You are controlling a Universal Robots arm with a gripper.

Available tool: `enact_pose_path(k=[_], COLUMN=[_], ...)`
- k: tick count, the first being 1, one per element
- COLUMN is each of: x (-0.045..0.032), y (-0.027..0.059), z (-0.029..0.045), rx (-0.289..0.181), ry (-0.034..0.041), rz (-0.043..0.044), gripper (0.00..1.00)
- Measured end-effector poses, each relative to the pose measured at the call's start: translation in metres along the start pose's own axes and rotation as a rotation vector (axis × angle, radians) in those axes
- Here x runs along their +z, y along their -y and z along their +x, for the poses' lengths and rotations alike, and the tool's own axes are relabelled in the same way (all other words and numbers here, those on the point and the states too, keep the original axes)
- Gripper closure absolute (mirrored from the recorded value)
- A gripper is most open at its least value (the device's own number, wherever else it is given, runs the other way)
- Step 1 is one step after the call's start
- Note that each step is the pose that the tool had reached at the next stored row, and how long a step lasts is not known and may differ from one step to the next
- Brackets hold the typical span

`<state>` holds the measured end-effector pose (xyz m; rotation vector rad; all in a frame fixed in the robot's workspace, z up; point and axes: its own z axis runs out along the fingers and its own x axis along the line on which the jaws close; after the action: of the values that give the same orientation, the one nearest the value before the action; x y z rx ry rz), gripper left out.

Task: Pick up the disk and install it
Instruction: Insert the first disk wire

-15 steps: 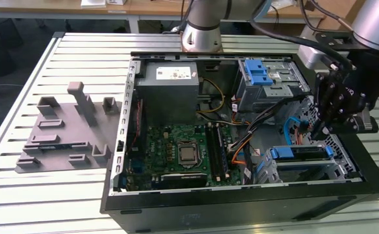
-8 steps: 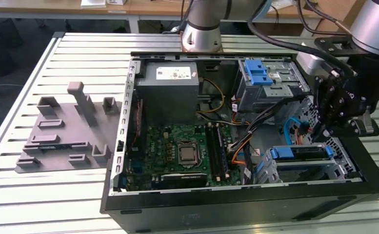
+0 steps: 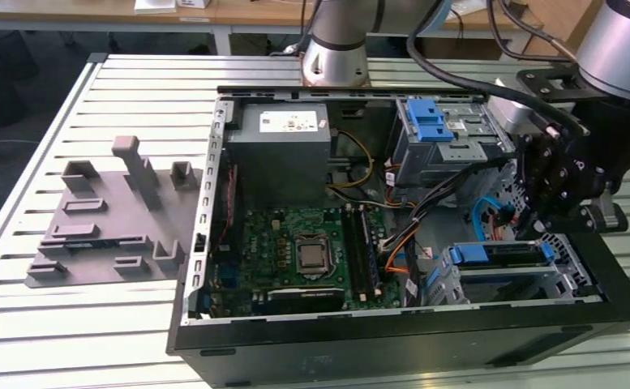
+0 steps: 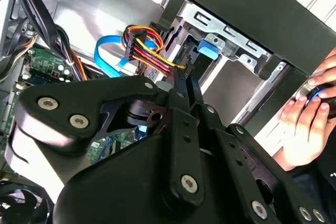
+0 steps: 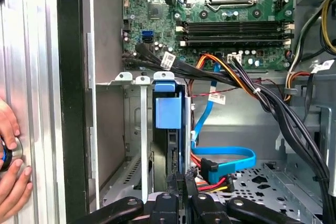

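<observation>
On the slatted metal table [image 3: 33,324] the open computer case [image 3: 401,340] lies on its side, and your arm reaches down into the corner on the exterior view's right, where the drive bay [image 3: 569,279] sits. The disk [image 5: 169,124], in its blue carrier, stands on edge in that bay, seemingly part-seated, so keep it square to the rails and clear of the blue data cable [image 5: 231,158]. The end effector [image 5: 181,179] is pinched narrow on the disk's edge; mind the hand [image 5: 10,166] resting outside the case wall.

A slatted metal table [image 3: 33,316] stands before what seems a wooden bench [image 3: 239,16].
</observation>
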<state>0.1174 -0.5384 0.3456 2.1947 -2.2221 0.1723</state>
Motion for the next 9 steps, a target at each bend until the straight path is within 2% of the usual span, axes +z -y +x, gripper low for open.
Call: enact_pose_path(k=[9], x=[0.0045], y=[-0.0006], z=[0.0026], rx=[-0.007], ry=[0.0019], rz=[0.0031], gripper=[0.84])
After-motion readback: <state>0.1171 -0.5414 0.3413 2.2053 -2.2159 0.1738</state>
